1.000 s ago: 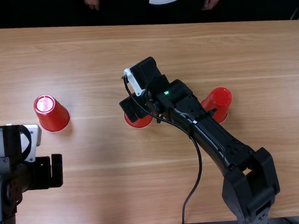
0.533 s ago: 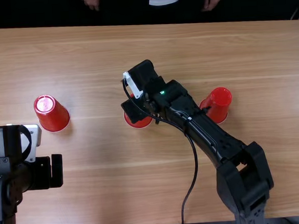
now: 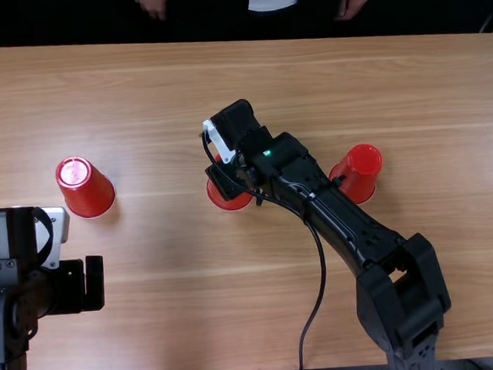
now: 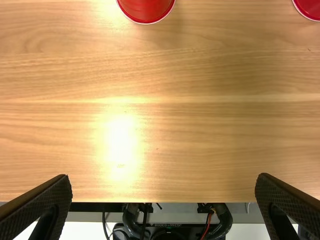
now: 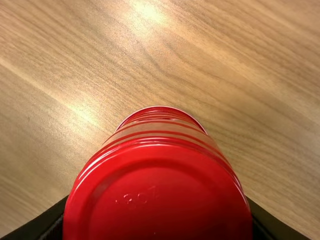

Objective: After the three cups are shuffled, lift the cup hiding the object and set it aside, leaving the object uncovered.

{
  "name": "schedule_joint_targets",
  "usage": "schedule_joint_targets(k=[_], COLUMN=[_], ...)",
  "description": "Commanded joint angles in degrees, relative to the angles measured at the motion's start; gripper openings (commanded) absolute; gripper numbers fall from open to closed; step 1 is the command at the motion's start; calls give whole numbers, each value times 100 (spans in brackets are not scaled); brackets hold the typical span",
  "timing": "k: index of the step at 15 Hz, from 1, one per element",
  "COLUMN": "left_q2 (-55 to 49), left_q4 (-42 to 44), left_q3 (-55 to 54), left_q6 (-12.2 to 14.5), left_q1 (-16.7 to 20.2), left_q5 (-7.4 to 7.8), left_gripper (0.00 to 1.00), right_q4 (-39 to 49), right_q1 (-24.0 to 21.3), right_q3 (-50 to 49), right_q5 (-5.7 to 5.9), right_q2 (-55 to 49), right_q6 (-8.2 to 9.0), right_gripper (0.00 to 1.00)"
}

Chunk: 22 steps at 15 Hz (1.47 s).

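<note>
Much bare table surrounds the right claw gripping the middle cup

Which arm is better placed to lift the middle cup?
Right: the right gripper sits around the upside-down red plastic middle cup; the left gripper rests far off near the wooden table's left edge.

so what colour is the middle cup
Plain red middle cup, best seen in the right wrist view.
</note>
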Motion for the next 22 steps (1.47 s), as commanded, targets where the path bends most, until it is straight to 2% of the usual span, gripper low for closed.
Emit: schedule_joint_targets(k=[1, 2, 5, 8, 12, 18, 22], left_q2=[36, 27, -8, -105, -228, -544, -685], left_q4=[2, 2, 2, 2, -8, -114, -114], left_q3=[-133, -168, -273, -308, -308, -300, -370], left_q6=[78, 78, 78, 68, 68, 57, 57], left_q1=[-47, -47, -47, -56, -56, -56, -56], left_q5=[-19, -61, 2, 2, -8, -72, -82], left_gripper=[100, 100, 100, 100, 100, 100, 100], right_q4=[4, 36, 26, 57, 99, 120, 1196], right_q1=[29, 20, -6, -41, -489, -507, -507], right_q3=[-91, -187, -495, -1110, -2341, -3676, -4283], right_q5=[10, 10, 10, 31, 31, 20, 41], right_q2=[-482, -772, -1449, -2354, -3497, -3584, -3505], right_q6=[32, 53, 85, 95, 95, 85, 85], right_gripper=[0, 0, 0, 0, 0, 0, 0])
